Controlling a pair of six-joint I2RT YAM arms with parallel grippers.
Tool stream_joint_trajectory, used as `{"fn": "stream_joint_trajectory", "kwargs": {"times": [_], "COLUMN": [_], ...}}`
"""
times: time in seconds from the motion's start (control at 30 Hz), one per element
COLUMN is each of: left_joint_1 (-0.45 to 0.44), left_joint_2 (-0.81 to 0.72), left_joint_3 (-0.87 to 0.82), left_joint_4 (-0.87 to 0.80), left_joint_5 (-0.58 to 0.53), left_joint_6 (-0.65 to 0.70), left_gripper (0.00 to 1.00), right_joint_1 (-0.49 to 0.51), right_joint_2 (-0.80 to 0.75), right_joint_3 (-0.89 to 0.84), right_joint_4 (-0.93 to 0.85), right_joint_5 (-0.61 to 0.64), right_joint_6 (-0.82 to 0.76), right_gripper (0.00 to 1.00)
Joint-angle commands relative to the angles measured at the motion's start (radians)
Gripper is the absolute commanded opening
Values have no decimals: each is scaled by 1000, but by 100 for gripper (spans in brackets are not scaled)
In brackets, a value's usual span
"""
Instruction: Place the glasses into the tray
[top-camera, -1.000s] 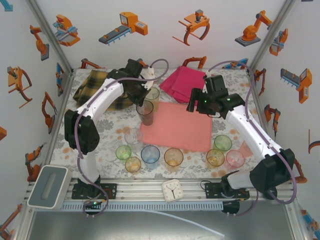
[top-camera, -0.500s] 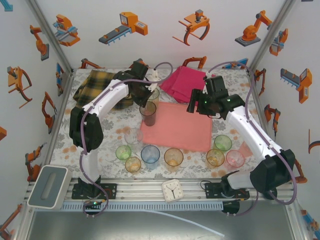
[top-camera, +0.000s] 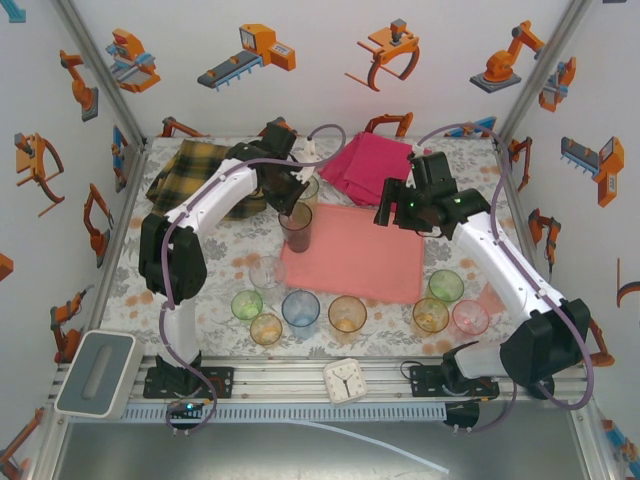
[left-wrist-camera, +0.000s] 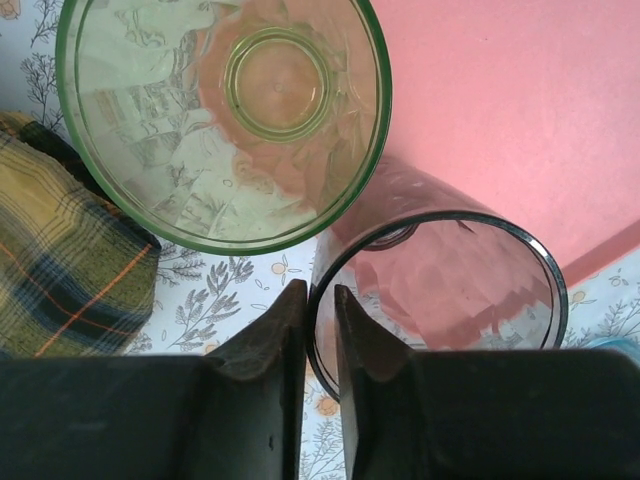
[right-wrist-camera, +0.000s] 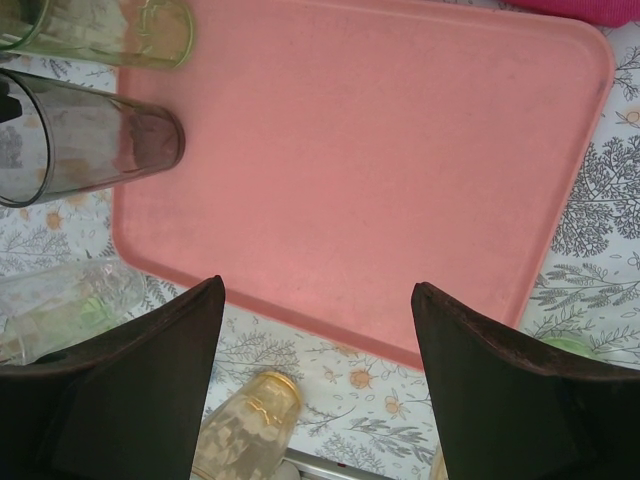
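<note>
Left hand (left-wrist-camera: 320, 318), pinched shut a moment ago, now parts slightly around the rim of the grey glass (left-wrist-camera: 440, 290) standing at the tray's (right-wrist-camera: 380, 180) left edge, so likely delivered; right hand (right-wrist-camera: 318, 330) hovers wide open, empty.

Left wrist view: the green glass (left-wrist-camera: 220, 120) loses its far rim to the top edge, and the grey glass (left-wrist-camera: 440, 290) its near rim behind the left gripper (left-wrist-camera: 320, 300). Right wrist view: an amber glass (right-wrist-camera: 245, 425) is cut off at the bottom edge, a blurred clear glass (right-wrist-camera: 70, 305) at the left.
</note>
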Motion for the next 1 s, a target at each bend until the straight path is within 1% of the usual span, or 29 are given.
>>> {"fn": "stream_joint_trajectory", "kwargs": {"times": [0.0, 0.03, 0.07, 0.17, 0.2, 0.27, 0.37, 0.43, 0.6, 0.77, 0.83, 0.97], "left_joint_1": [-6, -7, -7, -6, -7, -7, -6, -5, -4, -1, 10, 47], "left_joint_2": [-8, -5, 0, -7, -10, -20, -36, -49, -115, -189, -226, -308], "left_joint_3": [41, 55, 71, 96, 99, 110, 130, 143, 148, 144, 129, 55], "left_joint_4": [-26, -40, -56, -83, -92, -113, -152, -173, -200, -238, -258, -308], "left_joint_5": [14, 20, 24, 21, 20, 22, 14, 5, -25, -54, -33, 59], "left_joint_6": [-14, -17, -19, -22, -23, -22, -16, -14, -14, 0, 11, 48], "left_gripper": [28, 29, 32, 33, 36, 37, 42, 42, 45, 54, 60, 60], "right_joint_1": [-5, -5, -5, -4, -5, -5, -6, -9, -18, -33, -32, -32], "right_joint_2": [-16, -15, -13, -15, -14, -18, -13, -3, 11, 40, 59, 59], "right_joint_3": [-13, -14, -17, -23, -25, -26, -29, -22, -7, 27, 50, 76], "right_joint_4": [12, 15, 18, 25, 25, 26, 31, 29, 28, 16, 5, -12], "right_joint_5": [-9, -10, -12, -12, -13, -10, -13, -22, -42, -61, -64, -63], "right_joint_6": [-2, -1, 1, 1, 2, 0, -7, -15, -19, -37, -43, -44], "right_gripper": [69, 69, 69, 69, 69, 69, 70, 70, 70, 70, 70, 69]}}
